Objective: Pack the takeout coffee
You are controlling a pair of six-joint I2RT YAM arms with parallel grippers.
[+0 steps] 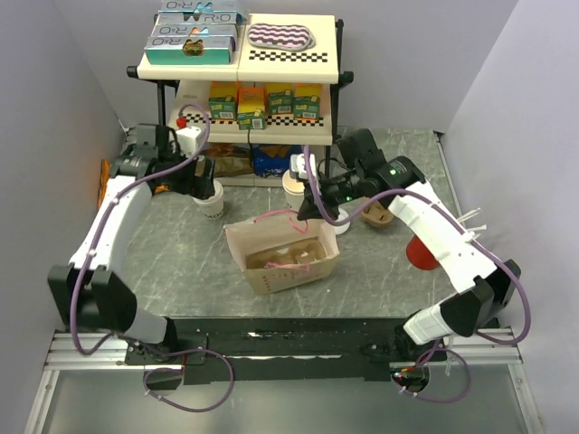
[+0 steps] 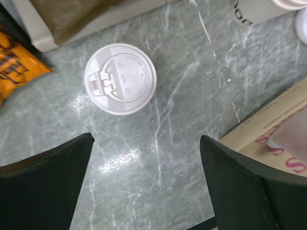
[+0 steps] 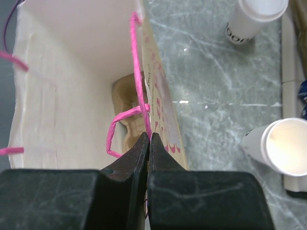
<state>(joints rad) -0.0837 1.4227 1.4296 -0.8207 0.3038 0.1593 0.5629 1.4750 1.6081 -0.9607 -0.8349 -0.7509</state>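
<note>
Two black fingers (image 2: 43,182) of the left gripper (image 2: 146,143) stand wide apart above the coffee (image 2: 120,78), touching nothing. The coffee stands upright on the table (image 2: 192,100) with its white lid on, in front of the shelf (image 1: 288,56) and to the left of the bag (image 1: 271,237), apart from it. The right gripper (image 3: 148,139) is pinched tight on a pink handle at the bag's rim. A brown carrier (image 3: 128,112) lies inside the bag. A lidless cup (image 3: 284,146) stands near the bag.
</note>
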